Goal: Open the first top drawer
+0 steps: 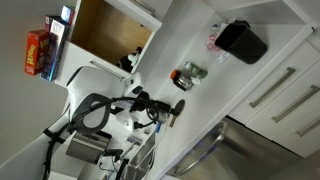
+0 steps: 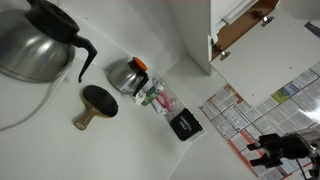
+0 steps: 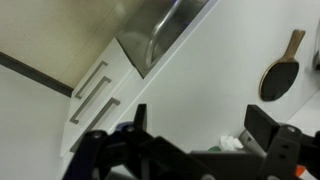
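White drawer fronts with slim silver bar handles show in an exterior view at the right and in the wrist view at the left. The first top drawer (image 1: 272, 85) is the front nearest the counter edge, and its handle also shows in the wrist view (image 3: 95, 110). It is shut, so its inside is hidden. My gripper (image 3: 200, 125) is open and empty. It hangs over the white counter (image 3: 220, 70), well away from the drawer. It shows in both exterior views (image 1: 157, 105) (image 2: 268, 150).
A wooden paddle (image 3: 280, 65), a black box (image 1: 243, 42) and a small jar (image 1: 188, 75) lie on the counter. A steel kettle (image 2: 30, 45) and a coffee pot (image 2: 128, 75) stand nearby. A steel dishwasher (image 3: 165, 30) adjoins the drawers. An upper cabinet (image 1: 105, 30) stands open.
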Controlling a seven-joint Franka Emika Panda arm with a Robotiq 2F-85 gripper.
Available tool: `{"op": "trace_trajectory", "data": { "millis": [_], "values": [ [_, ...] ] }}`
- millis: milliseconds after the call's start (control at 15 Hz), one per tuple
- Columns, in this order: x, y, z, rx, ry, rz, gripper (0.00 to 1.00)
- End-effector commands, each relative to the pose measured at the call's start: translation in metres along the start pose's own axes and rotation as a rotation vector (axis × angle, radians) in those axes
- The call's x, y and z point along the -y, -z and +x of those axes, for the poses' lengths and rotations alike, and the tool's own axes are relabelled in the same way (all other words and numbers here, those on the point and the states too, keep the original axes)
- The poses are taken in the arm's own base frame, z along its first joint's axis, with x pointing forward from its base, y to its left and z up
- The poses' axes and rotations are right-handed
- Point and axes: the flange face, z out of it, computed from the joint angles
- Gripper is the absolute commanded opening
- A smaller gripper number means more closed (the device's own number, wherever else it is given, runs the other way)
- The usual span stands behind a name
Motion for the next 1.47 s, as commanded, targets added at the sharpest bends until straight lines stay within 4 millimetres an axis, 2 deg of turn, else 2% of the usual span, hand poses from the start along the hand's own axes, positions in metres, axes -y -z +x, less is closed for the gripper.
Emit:
{"op": "trace_trajectory", "data": {
  "millis": [0,267,333,533,733,867,1133,1333,1400],
  "values": [
    [-0.054,-0.024,0.031,-0.087,-0.081,0.029,1.00],
    [-0.097,-0.056,0.045,-0.102,-0.159,0.070,1.00],
    [-0.086,-0.046,0.034,-0.100,-0.139,0.068,1.00],
    [-0.097,-0.062,0.039,-0.078,-0.163,0.061,1.00],
    [-0.098,-0.059,0.046,-0.102,-0.170,0.102,1.00],
    [-0.113,-0.061,0.053,-0.175,-0.224,0.201,1.00],
    [-0.166,-0.071,0.053,-0.303,-0.304,0.419,1.00],
    [-0.211,-0.093,0.050,-0.360,-0.347,0.596,1.00],
    [-0.218,-0.103,0.048,-0.367,-0.359,0.657,1.00]
  ]
}}
